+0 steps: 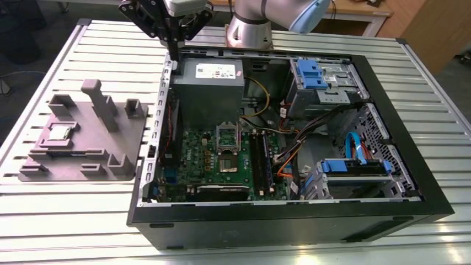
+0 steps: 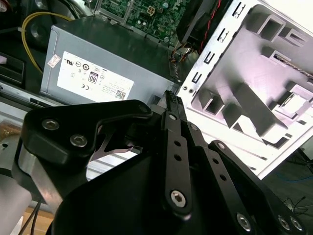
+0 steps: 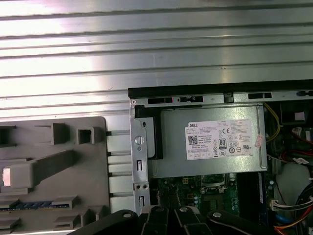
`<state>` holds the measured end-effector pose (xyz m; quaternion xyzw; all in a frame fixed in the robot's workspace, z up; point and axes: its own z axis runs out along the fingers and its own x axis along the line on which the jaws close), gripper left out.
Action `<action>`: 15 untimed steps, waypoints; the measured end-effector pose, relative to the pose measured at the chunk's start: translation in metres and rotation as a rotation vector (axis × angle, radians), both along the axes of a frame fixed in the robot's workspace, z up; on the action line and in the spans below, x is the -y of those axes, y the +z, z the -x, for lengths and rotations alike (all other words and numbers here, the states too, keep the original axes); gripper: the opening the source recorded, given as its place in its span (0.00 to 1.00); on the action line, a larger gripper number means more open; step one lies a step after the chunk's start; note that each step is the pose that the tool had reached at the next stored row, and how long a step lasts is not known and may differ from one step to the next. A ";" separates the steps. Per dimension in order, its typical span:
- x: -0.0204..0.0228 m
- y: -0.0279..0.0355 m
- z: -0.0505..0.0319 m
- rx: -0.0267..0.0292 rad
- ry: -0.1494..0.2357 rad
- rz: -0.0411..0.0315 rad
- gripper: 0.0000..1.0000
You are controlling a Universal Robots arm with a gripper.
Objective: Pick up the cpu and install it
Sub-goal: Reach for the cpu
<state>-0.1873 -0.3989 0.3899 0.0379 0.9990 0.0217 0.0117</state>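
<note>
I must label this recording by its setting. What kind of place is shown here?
Probably a robotics lab or assembly bench: an open computer case lies on a slatted metal table, a grey fixture tray holds the cpu, and the arm's gripper hovers above the case's edge.

In first wrist view cpu [image 3: 7, 176] cut by frame edge, washed out. Exterior view: arm [image 1: 250, 30] cropped at far edge; mobo socket [image 1: 226, 144] detail too small.

Open black PC case [image 1: 294, 221] mid-frame on slatted worktop [image 1: 59, 221]; grey power supply [image 1: 209, 88] above green motherboard [image 1: 220, 160]; grey fixture tray [image 1: 81, 144] left.
</note>
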 end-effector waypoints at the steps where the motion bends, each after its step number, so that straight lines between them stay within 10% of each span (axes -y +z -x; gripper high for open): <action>1: 0.0000 0.0000 0.0000 0.0000 0.000 0.0000 0.10; 15: 0.0000 0.0000 0.0024 0.0000 0.000 0.0000 0.10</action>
